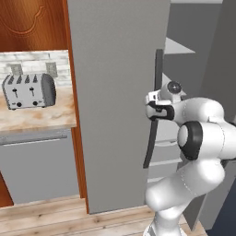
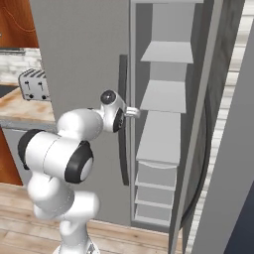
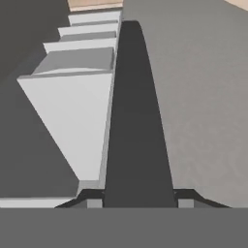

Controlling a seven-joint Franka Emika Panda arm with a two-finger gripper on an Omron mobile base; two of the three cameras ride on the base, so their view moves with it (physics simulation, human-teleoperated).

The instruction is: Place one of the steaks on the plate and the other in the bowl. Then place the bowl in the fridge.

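The tall grey fridge (image 1: 115, 92) stands in front of me, its left door closed and its right door (image 2: 218, 124) swung open on bare shelves (image 2: 166, 94). My gripper (image 2: 130, 113) is at the left door's long black handle (image 2: 123, 149), about halfway up. In the hand view the handle (image 3: 138, 121) runs between my fingertips (image 3: 92, 199), which press against its sides, so the gripper (image 3: 139, 201) is shut on it. The steaks, the bowl and the plate are out of view.
A silver toaster (image 1: 28, 91) sits on the marbled counter (image 1: 41, 117) left of the fridge, above a grey cabinet front. Wood floor (image 1: 55, 216) runs along the bottom. The open door stands close on my right.
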